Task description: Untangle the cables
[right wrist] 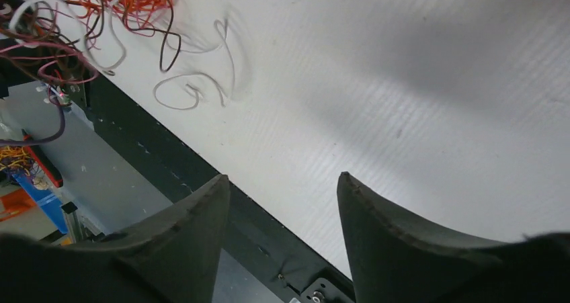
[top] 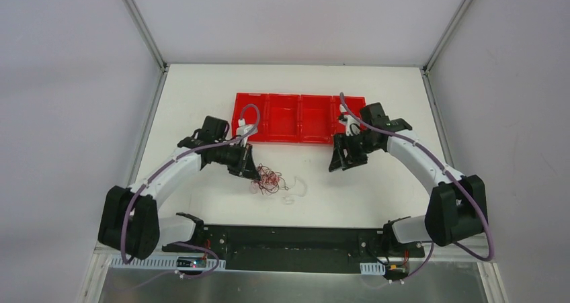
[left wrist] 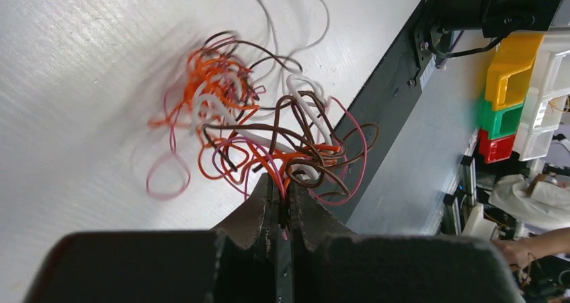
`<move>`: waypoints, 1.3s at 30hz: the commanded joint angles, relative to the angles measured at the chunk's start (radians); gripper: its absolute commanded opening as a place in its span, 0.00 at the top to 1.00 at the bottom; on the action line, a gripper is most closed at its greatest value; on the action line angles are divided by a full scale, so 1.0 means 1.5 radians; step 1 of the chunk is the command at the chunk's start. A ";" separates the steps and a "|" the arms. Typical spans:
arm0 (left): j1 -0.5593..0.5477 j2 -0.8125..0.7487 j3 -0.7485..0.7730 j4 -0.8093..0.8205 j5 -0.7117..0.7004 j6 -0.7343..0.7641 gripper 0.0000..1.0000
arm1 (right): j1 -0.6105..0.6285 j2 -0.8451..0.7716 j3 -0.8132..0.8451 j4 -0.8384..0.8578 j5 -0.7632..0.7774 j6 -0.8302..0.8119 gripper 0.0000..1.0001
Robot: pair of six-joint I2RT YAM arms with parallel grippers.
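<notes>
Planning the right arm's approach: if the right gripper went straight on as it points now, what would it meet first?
Probably bare table: the open right gripper has nothing ahead between its fingers. The loose white cable and the tangle lie left of that line, though depth is unclear.

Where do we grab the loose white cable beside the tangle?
On the white cable, probably the outer loop, which lies flat and clear of the tangle. Come straight down from the right gripper's side, fingers astride the single strand. Nothing crosses it there, and the left gripper holds the tangle.
</notes>
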 commanded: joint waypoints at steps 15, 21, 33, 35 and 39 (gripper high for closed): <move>0.022 0.286 0.048 -0.039 -0.016 -0.009 1.00 | 0.255 0.242 0.131 0.311 0.008 0.172 0.17; 0.032 0.332 0.064 -0.072 -0.029 -0.027 1.00 | 0.308 0.285 0.130 0.388 0.041 0.198 0.22; 0.035 0.356 0.075 -0.079 -0.025 -0.024 1.00 | 0.385 0.390 0.216 0.302 0.127 0.167 0.42; 0.040 0.355 0.076 -0.079 -0.025 -0.026 1.00 | 0.401 0.391 0.220 0.280 0.145 0.153 0.41; 0.051 0.360 0.075 -0.073 -0.027 -0.033 1.00 | 0.428 0.383 0.203 0.240 0.182 0.110 0.39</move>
